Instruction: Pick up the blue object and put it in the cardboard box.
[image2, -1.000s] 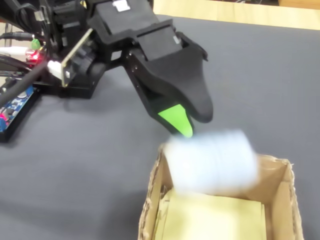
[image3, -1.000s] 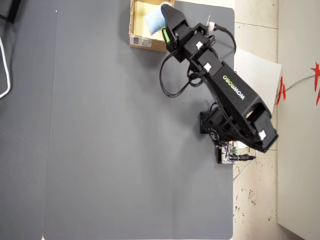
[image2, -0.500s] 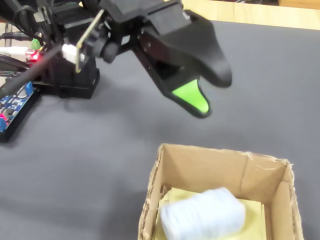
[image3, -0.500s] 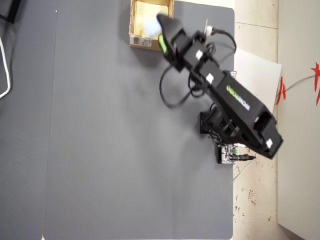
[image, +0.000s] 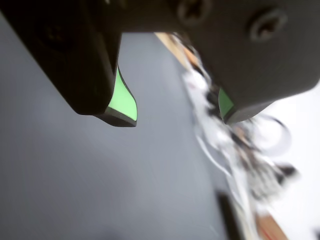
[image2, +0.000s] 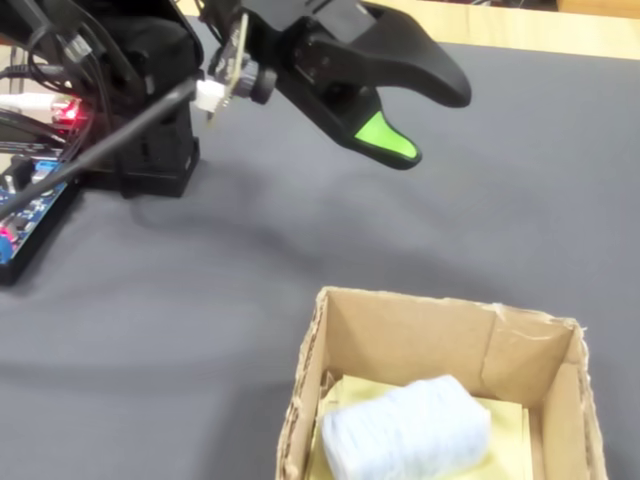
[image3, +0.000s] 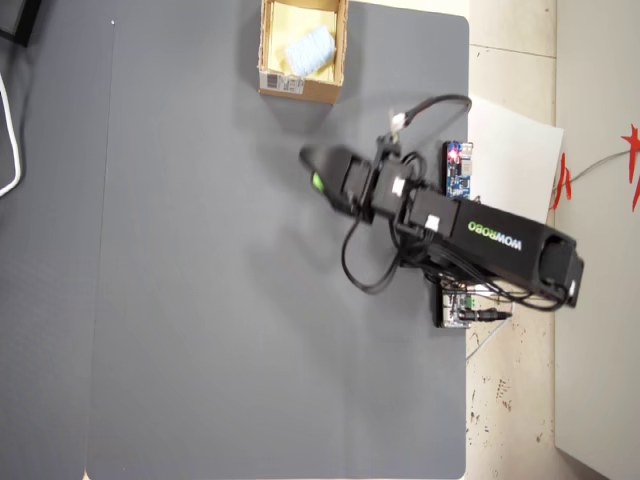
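The pale blue object (image2: 405, 428) lies inside the cardboard box (image2: 400, 335), on its yellowish floor; in the overhead view the blue object (image3: 310, 47) sits in the box (image3: 298, 88) at the top of the mat. My gripper (image2: 430, 122) hangs open above the mat, up and away from the box, with nothing between its green-padded fingers. In the wrist view the gripper (image: 177, 120) shows both tips well apart, the left against grey mat, the right against clutter past the mat's edge. Seen from overhead, the gripper (image3: 312, 170) is below the box and apart from it.
The arm's base (image2: 140, 90) and a circuit board (image2: 30, 215) with a red light stand at the left of the fixed view. A white sheet (image3: 515, 160) and the board (image3: 458, 170) lie at the mat's right edge overhead. A white cable (image3: 8, 120) curves at far left.
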